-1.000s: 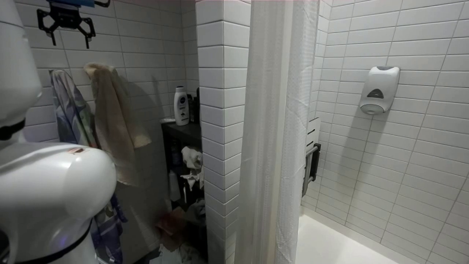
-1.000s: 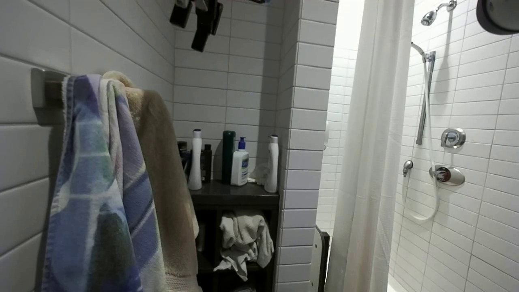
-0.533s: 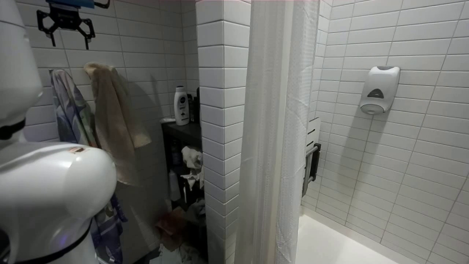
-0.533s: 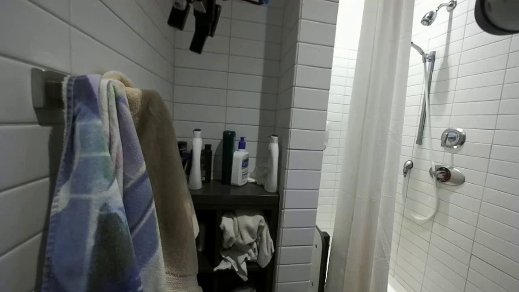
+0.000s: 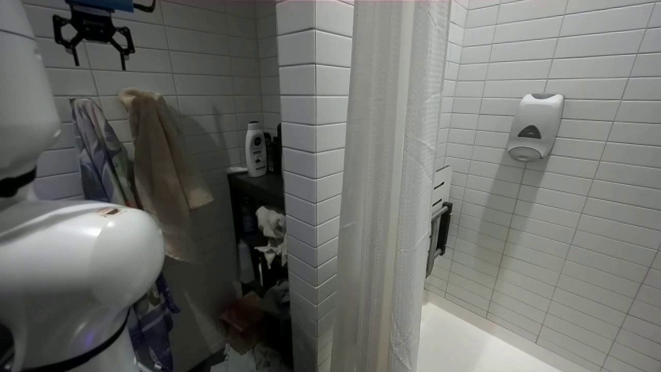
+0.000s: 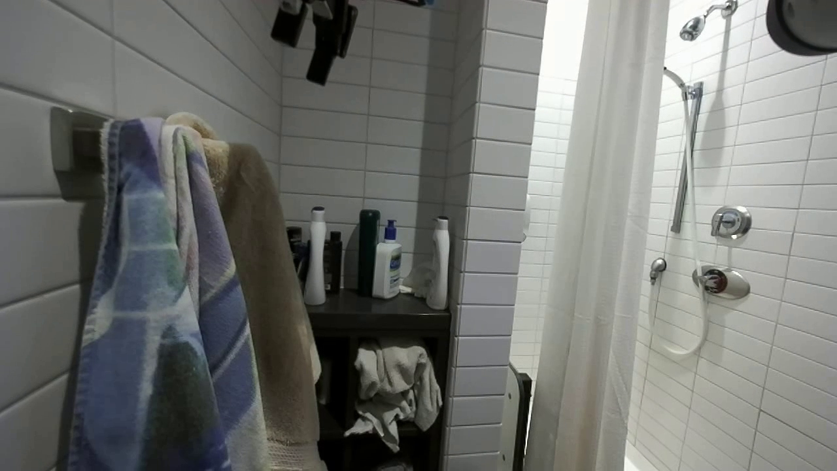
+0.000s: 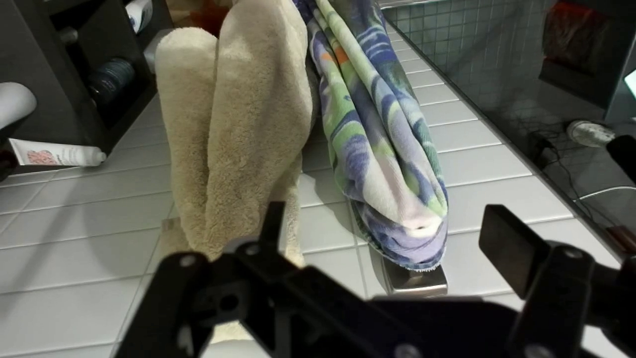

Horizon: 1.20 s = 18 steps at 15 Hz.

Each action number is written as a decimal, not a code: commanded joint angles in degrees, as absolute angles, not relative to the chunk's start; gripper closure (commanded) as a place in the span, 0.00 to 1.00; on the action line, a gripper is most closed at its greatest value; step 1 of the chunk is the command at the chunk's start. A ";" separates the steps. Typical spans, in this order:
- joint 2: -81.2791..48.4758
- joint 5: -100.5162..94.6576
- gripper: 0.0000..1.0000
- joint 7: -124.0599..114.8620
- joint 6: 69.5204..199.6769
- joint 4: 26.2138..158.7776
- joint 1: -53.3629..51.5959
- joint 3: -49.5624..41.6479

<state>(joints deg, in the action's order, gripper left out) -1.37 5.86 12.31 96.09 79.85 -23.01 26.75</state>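
1. Gripper (image 5: 100,63): jaws wide apart, above blue towel (image 7: 385,144).
2. Blue towel: on wall bracket (image 7: 415,280), btwn jaws in wrist view.
3. Beige towel (image 7: 253,119): adj. to blue towel.
4. Shelf (image 6: 379,321): w/ bottles (image 6: 387,271) on top.

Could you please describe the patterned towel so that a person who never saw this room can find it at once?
In an exterior view, find the dark shelf with bottles on top, then the tiled wall left of it. The patterned towel hangs there, next to the metal bracket. Its blue, purple and green design sets it apart from the plain beige towel beside it.
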 commanded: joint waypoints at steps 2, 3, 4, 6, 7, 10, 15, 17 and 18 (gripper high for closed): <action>-5.36 3.94 0.00 12.57 94.20 73.14 -23.86 25.79; -6.54 3.17 0.00 12.74 94.44 71.64 -23.99 25.72; -7.43 2.29 0.00 12.87 94.97 70.42 -24.16 25.64; -9.61 0.70 0.00 13.39 95.31 67.80 -24.59 25.51; -10.63 0.18 0.00 14.01 95.23 66.75 -24.79 25.40; -12.94 0.19 0.00 16.09 94.65 64.52 -24.31 26.34; -16.66 1.68 0.00 19.61 90.29 58.60 -26.57 25.80; -17.50 2.10 0.00 20.84 88.09 57.48 -26.05 27.26; -17.89 2.09 0.00 21.32 86.92 57.05 -26.23 27.47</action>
<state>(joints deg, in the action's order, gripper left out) -15.29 1.55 18.95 91.51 61.59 -25.67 26.73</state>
